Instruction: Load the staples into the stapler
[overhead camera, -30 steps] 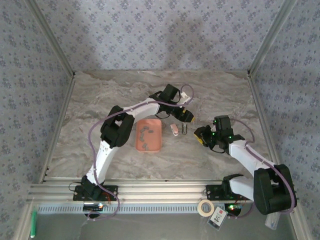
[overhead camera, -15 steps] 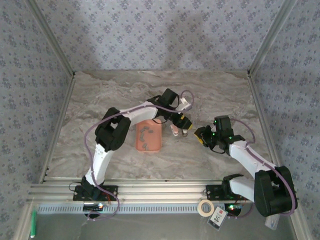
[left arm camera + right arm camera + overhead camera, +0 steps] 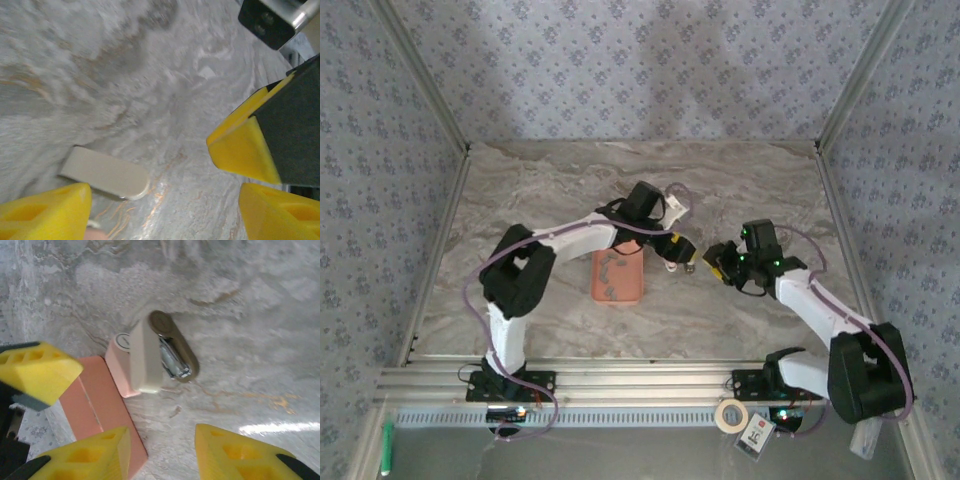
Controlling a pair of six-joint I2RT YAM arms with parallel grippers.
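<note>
From above, the left gripper (image 3: 683, 259) is stretched across the marble table (image 3: 550, 190) and hangs over the stapler (image 3: 670, 262), which lies just to the right of the salmon tray (image 3: 618, 276); the staples (image 3: 611, 267) lie inside this tray as a few small dark strips, apart from the stapler; the right gripper (image 3: 717, 264) is near the stapler on its right side, facing the left one; in this view the fingers are too small to tell if they are apart.

In the left wrist view, its two yellow fingers (image 3: 45, 210) stand at the bottom corners, wide apart, with nothing pinched between them; the stapler's pale cover, flat with a round end, lies on the table just above the left-hand finger; a yellow and black finger of the right gripper comes in from the right edge.

In the right wrist view, its own yellow fingers (image 3: 240, 455) are spread at the bottom and hold nothing; the stapler lies beyond them, its cream top tilted up from the brown-grey base, so the metal channel is visible; a separate pink object is just beside the tray's corner; one finger of the left gripper is at the left edge.
</note>
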